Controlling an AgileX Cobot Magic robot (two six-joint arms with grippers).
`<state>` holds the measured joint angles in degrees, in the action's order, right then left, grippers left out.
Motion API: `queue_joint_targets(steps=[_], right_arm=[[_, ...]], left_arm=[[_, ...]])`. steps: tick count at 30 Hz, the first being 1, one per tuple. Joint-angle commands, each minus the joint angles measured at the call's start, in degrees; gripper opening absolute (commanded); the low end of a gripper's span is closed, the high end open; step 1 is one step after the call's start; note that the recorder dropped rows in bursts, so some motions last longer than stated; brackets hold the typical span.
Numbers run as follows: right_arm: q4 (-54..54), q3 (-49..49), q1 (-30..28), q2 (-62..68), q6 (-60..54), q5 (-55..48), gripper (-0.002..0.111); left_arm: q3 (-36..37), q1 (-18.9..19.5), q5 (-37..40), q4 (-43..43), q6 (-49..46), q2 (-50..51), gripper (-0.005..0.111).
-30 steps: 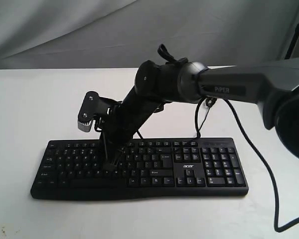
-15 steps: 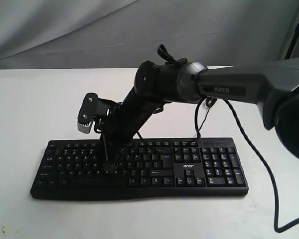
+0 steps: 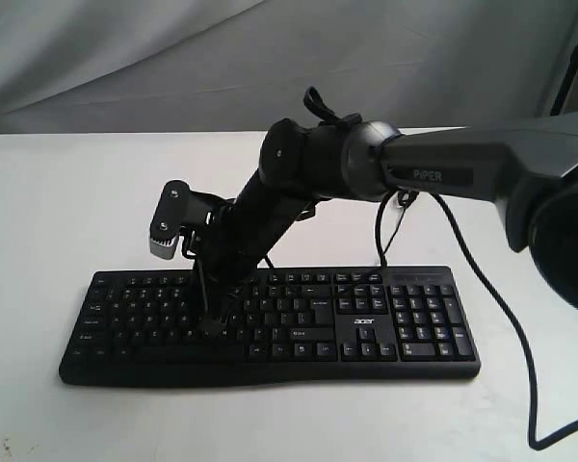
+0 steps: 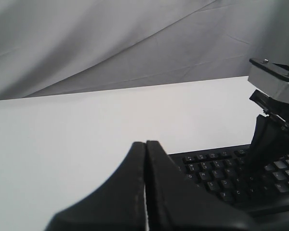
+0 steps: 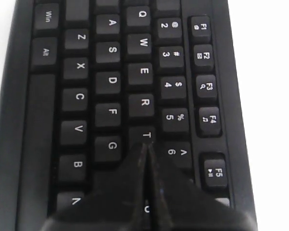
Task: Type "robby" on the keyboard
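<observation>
The black keyboard (image 3: 414,327) with a white acer logo lies across the white table. My right arm reaches over it from the right. My right gripper (image 3: 212,321) is shut and points down at the left-middle letter keys. In the right wrist view the right gripper (image 5: 145,144) has its fingers pressed together, with the tip at the edge of the T key (image 5: 145,135), R and G close by on the keyboard (image 5: 111,82). Whether it touches the key I cannot tell. My left gripper (image 4: 145,143) is shut on nothing, well above the table beside the keyboard (image 4: 212,178); the exterior view does not show it.
A thin black cable (image 3: 501,308) runs from the keyboard's back edge and loops off to the right. The right arm's wrist camera block (image 4: 274,82) stands over the keys. A grey cloth backdrop (image 3: 125,58) hangs behind the white table (image 3: 58,202).
The right gripper's tip stays over the same letter keys, with only a slight shift of the arm. The keyboard has not moved.
</observation>
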<state>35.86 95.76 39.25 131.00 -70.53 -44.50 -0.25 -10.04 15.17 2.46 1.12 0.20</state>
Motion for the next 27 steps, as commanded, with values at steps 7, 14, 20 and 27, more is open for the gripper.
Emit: queue_joint_targets(steps=[7, 14, 20, 27], right_arm=[[-0.61, 0.05, 0.17, -2.14, -0.36, -0.11, 0.0], [-0.4, 0.05, 0.17, -11.87, -0.36, 0.22, 0.0], [0.74, 0.05, 0.17, -22.5, 2.48, 1.8, 0.0], [5.13, -0.14, 1.52, -36.48, 3.81, 0.11, 0.0]], left_arm=[[0.25, -0.32, -0.33, 0.27, 0.16, -0.2, 0.0], [0.25, -0.32, -0.33, 0.27, 0.16, -0.2, 0.0], [0.25, -0.32, -0.33, 0.27, 0.16, -0.2, 0.0], [0.25, -0.32, -0.33, 0.27, 0.16, -0.2, 0.0]])
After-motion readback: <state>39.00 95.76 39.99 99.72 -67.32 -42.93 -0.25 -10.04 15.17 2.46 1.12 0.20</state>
